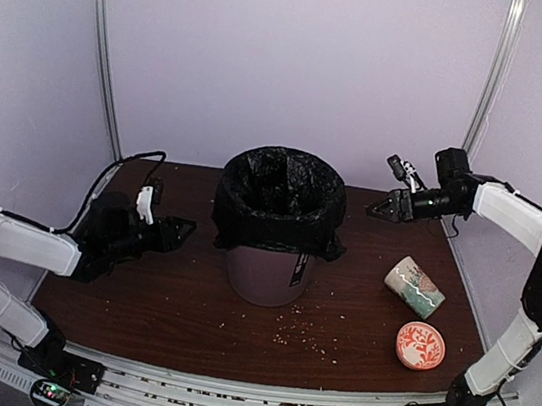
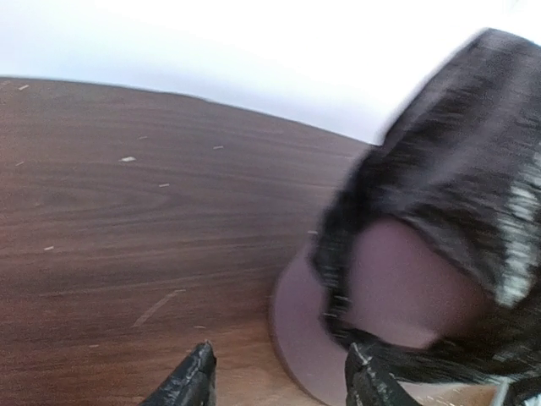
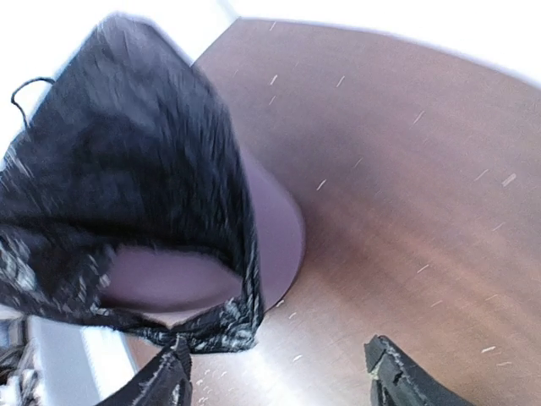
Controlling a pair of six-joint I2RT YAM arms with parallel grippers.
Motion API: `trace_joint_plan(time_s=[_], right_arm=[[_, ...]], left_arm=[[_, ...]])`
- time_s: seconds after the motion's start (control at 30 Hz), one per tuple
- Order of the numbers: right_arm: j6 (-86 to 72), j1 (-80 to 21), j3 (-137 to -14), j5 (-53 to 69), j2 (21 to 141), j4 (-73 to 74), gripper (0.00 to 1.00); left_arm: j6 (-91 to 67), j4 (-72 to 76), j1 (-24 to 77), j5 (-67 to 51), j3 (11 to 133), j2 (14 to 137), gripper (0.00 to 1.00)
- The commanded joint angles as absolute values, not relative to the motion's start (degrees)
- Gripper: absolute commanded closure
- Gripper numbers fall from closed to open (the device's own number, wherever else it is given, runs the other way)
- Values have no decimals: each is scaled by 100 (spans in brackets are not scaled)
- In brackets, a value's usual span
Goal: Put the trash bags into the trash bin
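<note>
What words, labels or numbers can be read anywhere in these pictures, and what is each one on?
No text here can be read.
On the trash bin, a dark label: too small to read.
On the mug: only a pattern, no letters that I can make out.
On the red and white disc: a pattern, no legible words.
</note>
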State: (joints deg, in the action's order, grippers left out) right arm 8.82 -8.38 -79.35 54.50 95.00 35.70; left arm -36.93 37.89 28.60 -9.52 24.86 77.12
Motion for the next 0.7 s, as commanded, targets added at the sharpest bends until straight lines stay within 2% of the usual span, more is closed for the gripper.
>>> trace_joint_plan(time_s=[0.0, 0.23, 0.37, 0.67], right_arm=[[225, -916, -8600, 4403, 8761, 3002, 30], [755, -1938, -9584, 2934, 8563, 3360, 31], [806, -2263, -10154, 3105, 8763, 3785, 31], [1085, -2782, -10142, 2945, 8671, 3942, 36]], left_arm=[[-3774, 3565, 2552, -172, 2819, 8245, 48], [-3787, 4314, 2425, -987, 3975, 10028, 52], [-3747, 4682, 2426, -1581, 4555, 10770, 54], [-3706, 5132, 2686, -2396, 5131, 11536, 55]])
